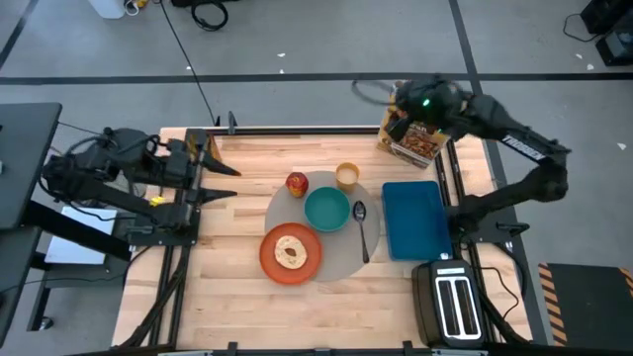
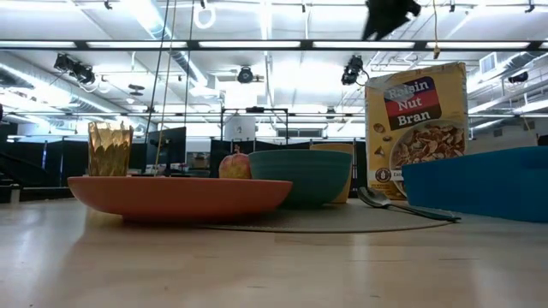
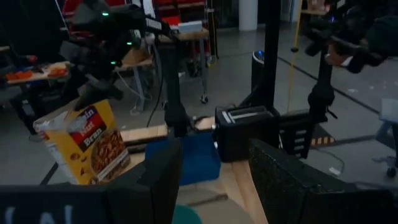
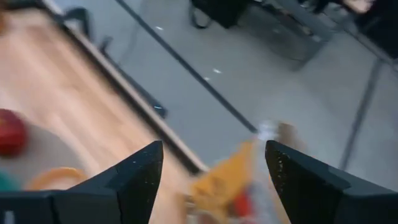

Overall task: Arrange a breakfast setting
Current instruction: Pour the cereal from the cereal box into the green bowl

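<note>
Two arms flank the counter (image 1: 227, 297). On it the grey placemat (image 1: 341, 259) carries the orange plate (image 1: 269, 259) with the bagel (image 1: 291, 251) at near left, the teal bowl (image 1: 326, 209) at centre, the red apple (image 1: 297, 183) and yellow cup (image 1: 347, 176) on the far side, and the spoon (image 1: 362, 225) at right. The right gripper (image 4: 211, 177) hovers over the cereal box (image 1: 412, 136) at the far right corner, jaws wide apart and empty. The left gripper (image 3: 214, 180) waits at the left edge, jaws spread, holding nothing.
</note>
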